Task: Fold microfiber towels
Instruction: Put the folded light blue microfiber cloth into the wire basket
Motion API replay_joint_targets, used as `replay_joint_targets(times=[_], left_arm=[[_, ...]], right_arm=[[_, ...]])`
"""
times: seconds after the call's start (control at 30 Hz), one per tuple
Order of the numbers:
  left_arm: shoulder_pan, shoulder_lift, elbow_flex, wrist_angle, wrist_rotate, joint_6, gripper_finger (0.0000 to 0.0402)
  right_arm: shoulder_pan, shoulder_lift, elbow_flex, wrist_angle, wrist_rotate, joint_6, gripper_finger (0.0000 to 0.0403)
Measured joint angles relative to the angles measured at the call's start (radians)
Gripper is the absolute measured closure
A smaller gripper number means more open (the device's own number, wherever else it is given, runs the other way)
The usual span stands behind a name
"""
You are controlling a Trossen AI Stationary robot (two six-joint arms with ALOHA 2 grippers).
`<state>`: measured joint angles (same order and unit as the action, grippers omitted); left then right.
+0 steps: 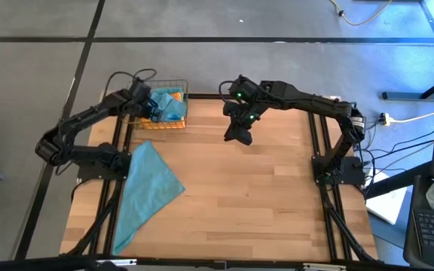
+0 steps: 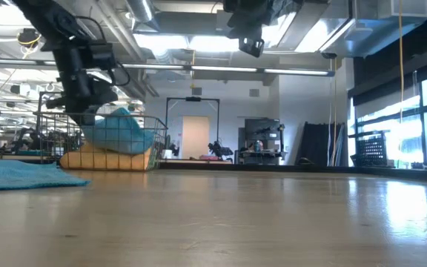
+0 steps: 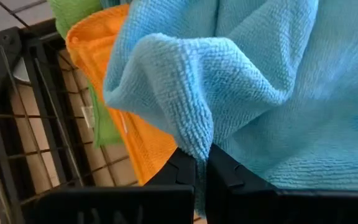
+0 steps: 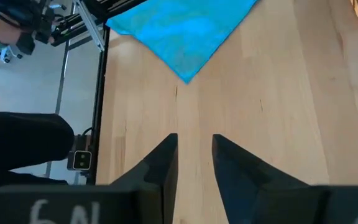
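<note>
Over the wire basket [image 1: 173, 124], my left pincer [image 3: 202, 163] is clamped tight on a teal towel [image 3: 272, 93], while my right pincer [image 4: 194, 163] hangs part-open, empty, beside the basket.

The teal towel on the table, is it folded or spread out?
Spread out. The teal towel lies flat and open as a single layer near the table's left edge; no fold shows in the high view.

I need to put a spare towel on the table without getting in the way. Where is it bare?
Bare wood runs from the flat teal towel at the left edge across to the right edge. It is crowded at the far left: the wire basket with the left gripper shut on a blue towel. The right gripper hovers mid-far.
</note>
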<state>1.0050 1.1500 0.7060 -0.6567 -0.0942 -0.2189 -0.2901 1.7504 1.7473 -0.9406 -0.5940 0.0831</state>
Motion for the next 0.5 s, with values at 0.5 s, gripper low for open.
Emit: replay_joint_targets(times=[0.5], left_arm=[[-0.121, -0.209, -0.024, 0.115, -0.255, -0.27, 0.0401]], right_arm=[[0.006, 0.0, 0.0, 0.042, 0.055, 0.067, 0.0302]])
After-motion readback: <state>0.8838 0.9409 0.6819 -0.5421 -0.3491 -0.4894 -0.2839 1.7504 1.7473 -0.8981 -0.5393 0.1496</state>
